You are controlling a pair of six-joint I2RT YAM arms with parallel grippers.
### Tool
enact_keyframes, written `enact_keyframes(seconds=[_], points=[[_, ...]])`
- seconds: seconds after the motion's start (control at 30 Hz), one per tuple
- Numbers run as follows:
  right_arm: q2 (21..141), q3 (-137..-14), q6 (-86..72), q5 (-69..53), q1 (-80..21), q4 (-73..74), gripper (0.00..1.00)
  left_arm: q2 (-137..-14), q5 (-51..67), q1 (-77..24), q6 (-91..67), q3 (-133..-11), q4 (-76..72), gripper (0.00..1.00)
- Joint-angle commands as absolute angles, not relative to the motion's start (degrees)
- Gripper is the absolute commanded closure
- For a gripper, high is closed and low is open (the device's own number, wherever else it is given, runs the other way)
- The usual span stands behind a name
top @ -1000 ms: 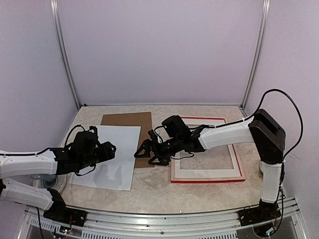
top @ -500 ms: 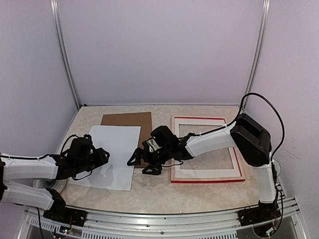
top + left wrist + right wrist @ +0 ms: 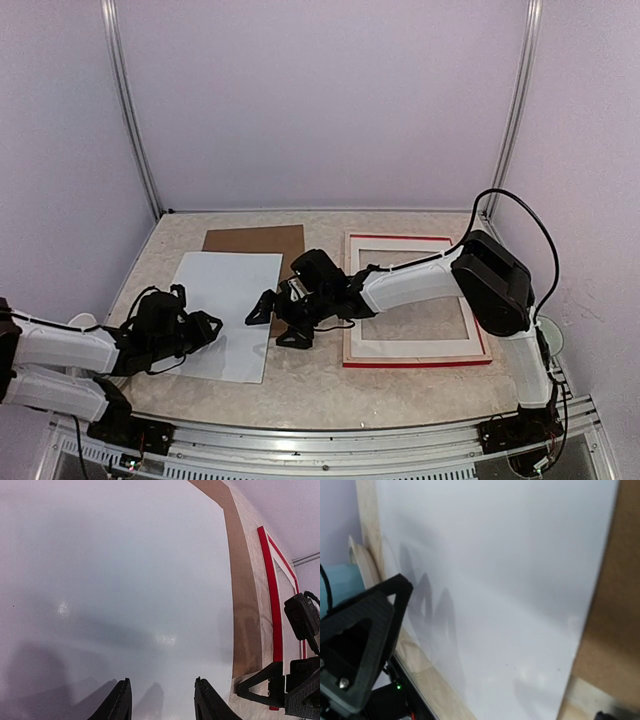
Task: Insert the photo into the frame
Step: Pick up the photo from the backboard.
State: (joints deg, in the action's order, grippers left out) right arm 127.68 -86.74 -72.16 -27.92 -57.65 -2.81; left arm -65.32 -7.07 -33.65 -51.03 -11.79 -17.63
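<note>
Top external view showed the left gripper [image 3: 208, 328] low over the near left part of the photo [image 3: 230, 295], its fingers [image 3: 117, 705] partly apart and clamped on nothing. The right gripper [image 3: 272, 327] stood spread wide at the photo's right edge. The photo lay white back up on the table [image 3: 320, 390], left of the frame [image 3: 415, 363]. Lifting it well, I judged, meant slipping a finger under one edge without creasing it or dragging the brown backing board [image 3: 255, 240] beneath its far corner; the table was pale and marbled, with lilac walls [image 3: 320, 100] beyond.

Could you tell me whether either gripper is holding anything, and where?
Nothing is held: the left fingers stand apart over the photo, the right gripper open at its edge.
</note>
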Motion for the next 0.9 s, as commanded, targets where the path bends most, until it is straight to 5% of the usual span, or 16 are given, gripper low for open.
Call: enact_keyframes(seconds=[0.0,0.87], points=[[129.41,-87.47,-74.79,-26.73,-58.58,-1.55,0.01,-66.41,-5.09,-33.13,-52.40,-10.36,-22.56,0.57],[133.82,-90.46,-82.88,-27.90,-59.15,-8.97,0.01,-69.48,-1.93,-33.40,-53.75,-5.87,-29.38,0.61]])
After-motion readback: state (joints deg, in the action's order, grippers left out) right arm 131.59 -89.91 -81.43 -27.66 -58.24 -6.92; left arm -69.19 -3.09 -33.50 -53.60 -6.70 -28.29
